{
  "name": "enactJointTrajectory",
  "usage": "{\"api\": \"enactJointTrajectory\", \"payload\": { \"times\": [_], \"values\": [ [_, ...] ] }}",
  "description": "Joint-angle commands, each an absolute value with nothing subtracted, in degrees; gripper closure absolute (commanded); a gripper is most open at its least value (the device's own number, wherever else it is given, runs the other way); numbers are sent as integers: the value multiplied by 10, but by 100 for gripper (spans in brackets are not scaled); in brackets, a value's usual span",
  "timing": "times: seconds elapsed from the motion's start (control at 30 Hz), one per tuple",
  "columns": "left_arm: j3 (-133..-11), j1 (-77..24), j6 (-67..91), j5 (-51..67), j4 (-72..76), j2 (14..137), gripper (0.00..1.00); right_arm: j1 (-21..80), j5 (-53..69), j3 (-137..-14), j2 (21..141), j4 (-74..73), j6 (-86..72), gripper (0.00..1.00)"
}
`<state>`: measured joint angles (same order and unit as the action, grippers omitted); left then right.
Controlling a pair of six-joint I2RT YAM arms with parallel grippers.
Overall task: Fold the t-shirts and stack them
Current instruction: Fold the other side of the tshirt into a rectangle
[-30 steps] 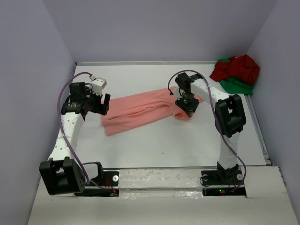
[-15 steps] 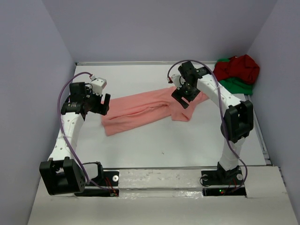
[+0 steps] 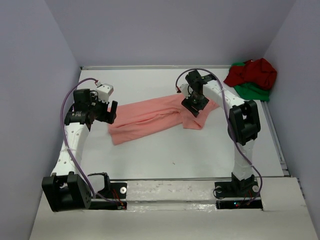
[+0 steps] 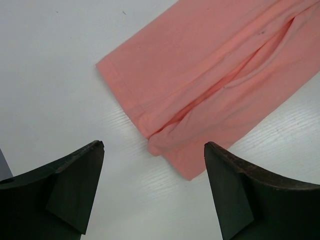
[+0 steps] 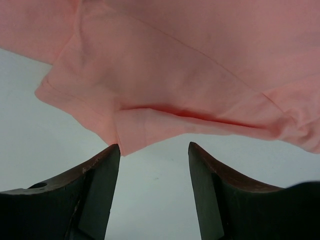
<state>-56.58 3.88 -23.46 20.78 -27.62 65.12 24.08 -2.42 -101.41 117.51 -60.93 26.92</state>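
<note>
The salmon-pink t-shirt [image 3: 150,116] lies folded lengthwise in a long strip across the middle of the table. My left gripper [image 3: 112,111] is open and empty just off the strip's left end; the left wrist view shows that end [image 4: 215,85] beyond the open fingers. My right gripper [image 3: 196,105] is open and empty above the strip's right end, whose folded edge [image 5: 165,95] shows in the right wrist view. The dark red t-shirt [image 3: 252,72] lies crumpled on the bright green t-shirt [image 3: 254,91] in the far right corner.
The white table [image 3: 165,150] is walled by grey panels on the left, back and right. A raised rail [image 3: 277,135] runs along the right edge. The arm bases stand at the near edge.
My right gripper has lifted off the shirt's right end and swung back toward the far side, and is still moving above that end, open. The left arm has barely moved.
</note>
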Motion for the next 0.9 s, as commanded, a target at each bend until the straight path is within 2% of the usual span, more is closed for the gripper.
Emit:
{"api": "enactJointTrajectory", "payload": {
  "times": [0.0,0.4,0.87],
  "values": [
    [-560,42,-235,213,-266,636,9,246,-6,-1013,1179,-595,265,38],
    [-554,42,-235,208,-263,634,9,246,29,-1011,1217,-603,260,44],
    [-554,42,-235,207,-264,637,9,257,26,-1015,1255,-606,268,45]
  ]
}}
